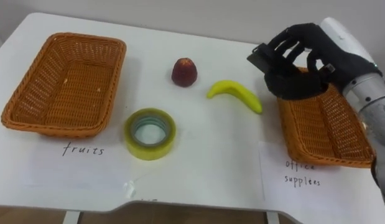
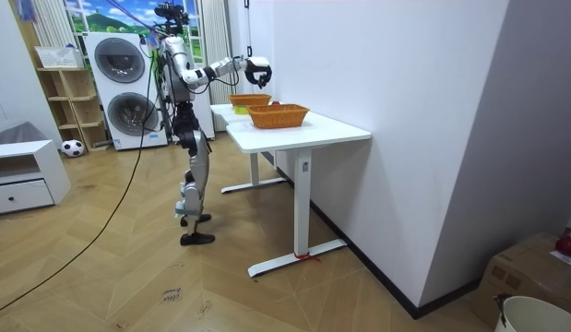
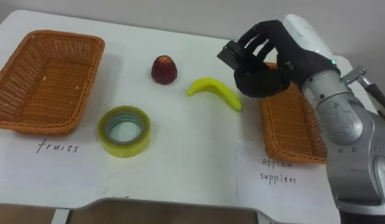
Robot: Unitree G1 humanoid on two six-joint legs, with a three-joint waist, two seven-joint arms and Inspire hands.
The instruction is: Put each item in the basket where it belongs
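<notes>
Nearest the robot, the tape roll (image 1: 150, 151) lies flat on the white table (image 1: 198, 174), at about 8 o'clock from the right hand (image 1: 301, 65) and well apart from it. Beyond it, the left basket (image 1: 64, 84) stands empty at 9 o'clock. The right basket (image 1: 329, 134) at 5 o'clock looks empty too, where its floor shows.

Farther back, the banana (image 1: 234, 94) lies just beside the right basket's left rim, its long axis running from 10 to 4 o'clock. The red fruit (image 1: 184, 72) sits to its 10 o'clock.

Farthest and highest, the right hand hangs over the right basket's far left corner. Its fingers are curled round a small dark object (image 1: 262, 60), which juts toward 9 o'clock past the rim and over bare table.

The release probably calls for a shift toward 4 o'clock, so the object clears the rim. The banana lies close below that rim and could be knocked.
</notes>
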